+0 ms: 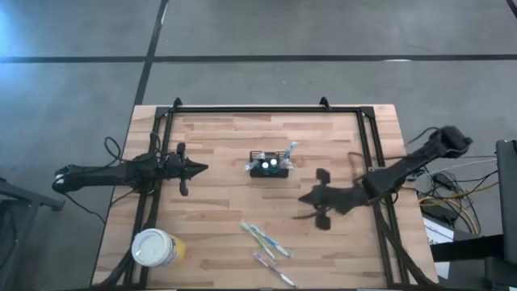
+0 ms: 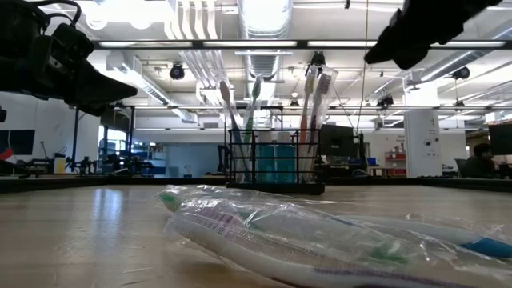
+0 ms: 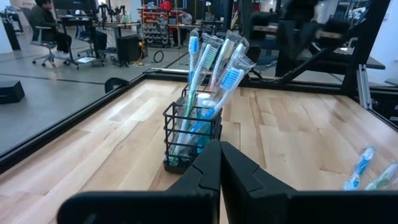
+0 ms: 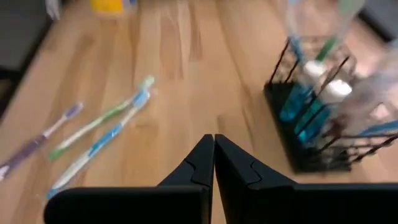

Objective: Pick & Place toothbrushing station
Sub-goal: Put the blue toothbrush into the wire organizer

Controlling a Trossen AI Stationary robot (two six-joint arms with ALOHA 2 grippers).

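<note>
The toothbrushing station (image 1: pixel 269 166) is a small black wire holder that stands on its base at the middle of the wooden table. It holds several wrapped toothbrushes upright and shows in the low view (image 2: pixel 276 168). My left gripper (image 1: pixel 202 168) is shut and empty, left of the holder and level with it; its wrist view shows the holder (image 3: pixel 191 134) ahead of the gripper (image 3: pixel 219 158). My right gripper (image 1: pixel 307 196) is shut and empty, to the right of the holder and nearer the table's front edge; its wrist view shows the holder (image 4: pixel 323 118) beside the gripper (image 4: pixel 213 152).
Several loose toothbrushes (image 1: pixel 265 239), some in clear wrap (image 2: pixel 320 240), lie near the table's front edge. A round yellow cup with a white lid (image 1: pixel 155 248) stands at the front left. A black frame (image 1: pixel 266 109) runs along the table's far edge and sides.
</note>
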